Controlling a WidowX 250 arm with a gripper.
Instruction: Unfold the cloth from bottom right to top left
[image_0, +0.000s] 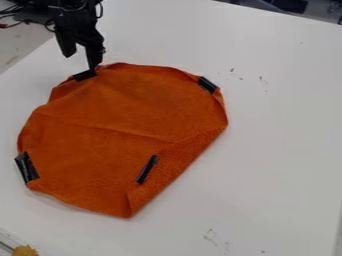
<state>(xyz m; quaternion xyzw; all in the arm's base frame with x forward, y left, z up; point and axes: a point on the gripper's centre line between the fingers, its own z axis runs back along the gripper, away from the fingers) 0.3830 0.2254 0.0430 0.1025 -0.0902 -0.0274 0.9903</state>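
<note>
Cloth (127, 110) on the bench (280, 130), nearer its left edge than its right; four strips (147, 169) spaced around the cloth; gripper (81, 62) at its far-left margin, beside one strip.

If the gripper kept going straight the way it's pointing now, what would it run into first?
Pointing down, the gripper would probably meet the orange cloth first, at its upper-left edge by the black strip. How much height remains, if any, is unclear.
</note>
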